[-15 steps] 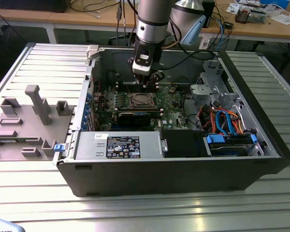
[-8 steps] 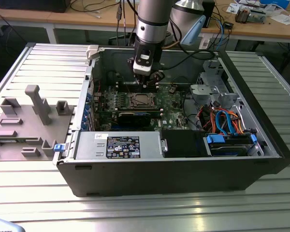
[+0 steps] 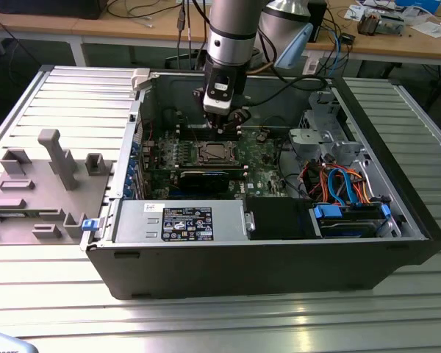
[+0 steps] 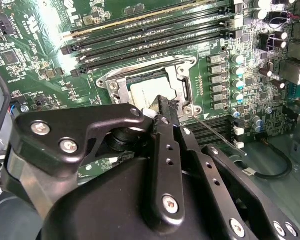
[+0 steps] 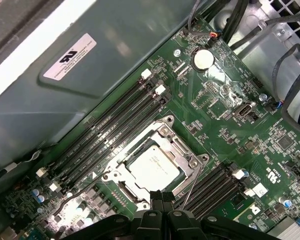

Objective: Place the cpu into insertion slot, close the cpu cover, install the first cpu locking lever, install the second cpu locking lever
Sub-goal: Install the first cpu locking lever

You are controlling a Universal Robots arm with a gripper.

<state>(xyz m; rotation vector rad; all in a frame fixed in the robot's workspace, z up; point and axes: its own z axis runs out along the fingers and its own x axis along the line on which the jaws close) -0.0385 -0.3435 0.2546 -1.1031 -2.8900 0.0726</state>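
The cpu (image 5: 154, 168), a silver-grey square, lies flat in the insertion slot (image 5: 121, 186) on the green motherboard (image 5: 270, 145). The cpu cover (image 5: 176, 145) lies down around it, the chip showing through its window. Two thin wire levers run out from the socket's sides, one (image 5: 190, 192) beside my fingertips and one (image 5: 77, 194) on the other side. My gripper (image 5: 162, 194) hangs just over the socket's edge with its black fingers pressed together and nothing between them. In the second wrist view the gripper (image 4: 165, 104) partly covers the cpu (image 4: 147, 90). The exterior view shows the gripper (image 3: 222, 126) low above the slot (image 3: 217, 153).
The open computer case (image 3: 264, 257) stands on a slatted metal table. Memory slots (image 5: 115, 120), a coin battery (image 5: 203, 58), a power supply (image 3: 180, 220) and bundled cables (image 3: 338, 180) surround the socket. A grey fixture block (image 3: 44, 184) sits at the exterior view's left.
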